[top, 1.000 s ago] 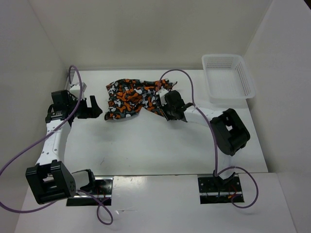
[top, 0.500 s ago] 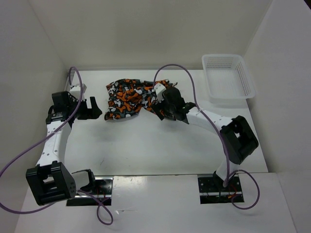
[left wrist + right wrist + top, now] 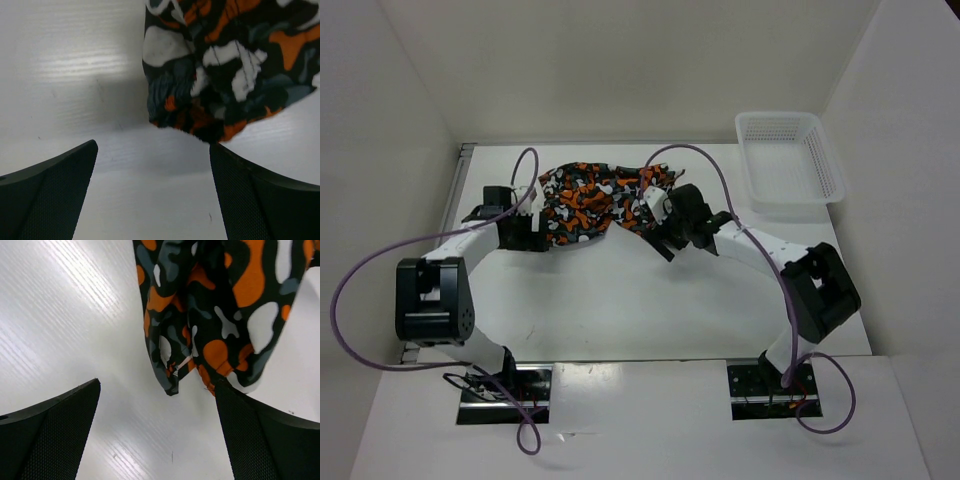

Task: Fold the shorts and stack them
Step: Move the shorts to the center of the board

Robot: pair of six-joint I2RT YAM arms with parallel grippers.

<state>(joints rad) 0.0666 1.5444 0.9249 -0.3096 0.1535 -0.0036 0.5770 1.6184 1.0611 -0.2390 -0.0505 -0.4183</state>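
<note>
The camouflage shorts (image 3: 592,198) lie crumpled at the back middle of the white table (image 3: 650,300). My left gripper (image 3: 536,237) sits low at their near left corner, open and holding nothing. In the left wrist view the cloth's hem (image 3: 200,125) lies just ahead of the gap, touching the right fingertip (image 3: 220,155). My right gripper (image 3: 666,243) stands open at the shorts' right edge. In the right wrist view a hanging fold of the shorts (image 3: 215,315) is just beyond the open gripper (image 3: 157,385), with bare table between the fingers.
A white mesh basket (image 3: 788,197) stands at the back right of the table. Purple cables loop over both arms. White walls close in the back and both sides.
The right gripper has opened, let go of the shorts and risen a little. The left arm has come down at the shorts' left corner.
</note>
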